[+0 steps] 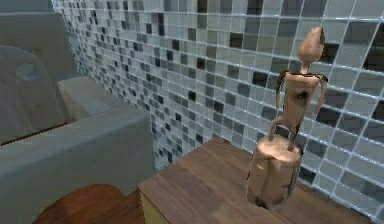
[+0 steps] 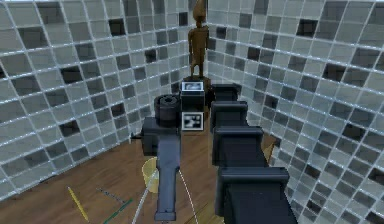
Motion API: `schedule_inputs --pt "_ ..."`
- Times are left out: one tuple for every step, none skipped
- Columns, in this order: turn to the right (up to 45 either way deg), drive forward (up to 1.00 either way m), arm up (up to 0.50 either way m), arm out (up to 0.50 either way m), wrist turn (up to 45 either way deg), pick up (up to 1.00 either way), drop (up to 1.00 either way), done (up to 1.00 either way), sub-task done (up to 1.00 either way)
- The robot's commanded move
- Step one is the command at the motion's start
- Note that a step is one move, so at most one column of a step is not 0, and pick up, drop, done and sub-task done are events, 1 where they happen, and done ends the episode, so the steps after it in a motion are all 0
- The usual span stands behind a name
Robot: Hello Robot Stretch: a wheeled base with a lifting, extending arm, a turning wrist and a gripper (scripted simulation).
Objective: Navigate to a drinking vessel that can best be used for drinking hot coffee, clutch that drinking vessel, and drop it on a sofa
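though the end effector [image 2: 147, 138] hangs before a statue [image 2: 198, 42], its hold is unclear.

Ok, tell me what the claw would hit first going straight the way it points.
The claw seems to point toward the arm side view's bottom; the brown wooden surface there looks first in line, though depth is unclear.

1. I read this as a living room in a home: a grey padded sofa [image 1: 70, 140] with a thick arm stands at the forward view's left.
2. Near it I see a wooden table [image 1: 205, 180] bearing a carved wooden statue [image 1: 290, 110], a slim figure on a round base, plainly an ornament.
3. Small grey, white and black mosaic tiles cover the wall [image 1: 180, 60] behind both.
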Motion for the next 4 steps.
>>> schedule_inputs --pt "0.0 0.0 0.0 0.0 45.0 0.0 0.0 0.0 0.0" --pt "0.0 0.0 0.0 0.0 45.0 0.0 0.0 0.0 0.0" --pt "0.0 0.0 0.0 0.0 45.0 0.0 0.0 0.0 0.0" --pt "0.0 0.0 0.0 0.0 18.0 0.0 0.0 0.0 0.0"
